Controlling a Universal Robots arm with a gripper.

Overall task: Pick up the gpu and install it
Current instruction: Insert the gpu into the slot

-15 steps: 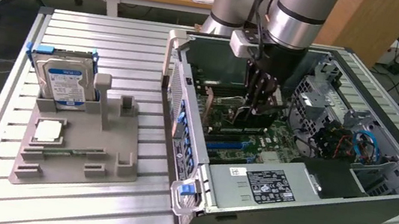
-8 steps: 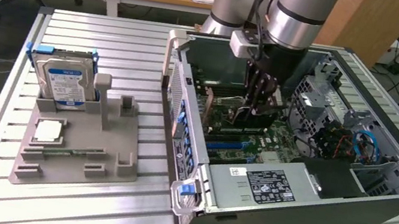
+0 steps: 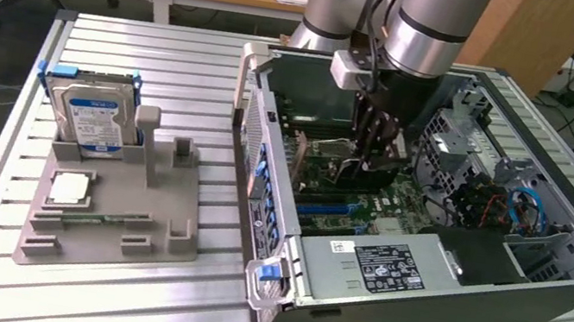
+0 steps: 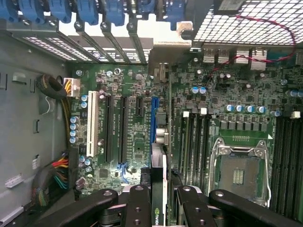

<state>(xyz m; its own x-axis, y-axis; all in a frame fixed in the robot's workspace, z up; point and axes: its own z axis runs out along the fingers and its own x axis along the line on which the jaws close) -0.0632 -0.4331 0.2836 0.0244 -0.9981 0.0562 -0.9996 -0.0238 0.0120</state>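
The gripper (image 3: pixel 371 158) hung inside the open computer case (image 3: pixel 471 319), right of centre in the exterior view, clenched on the gpu (image 4: pixel 158 187). The card was held edge-on, in line with the blue slot (image 4: pixel 154 118) on the motherboard (image 4: pixel 132 156), probably so that its connector edge could seat there.

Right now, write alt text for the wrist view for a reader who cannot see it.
The gripper holds the gpu edge-on over the green motherboard, roughly in line with a blue expansion slot. An empty processor socket and memory slots lie nearby.
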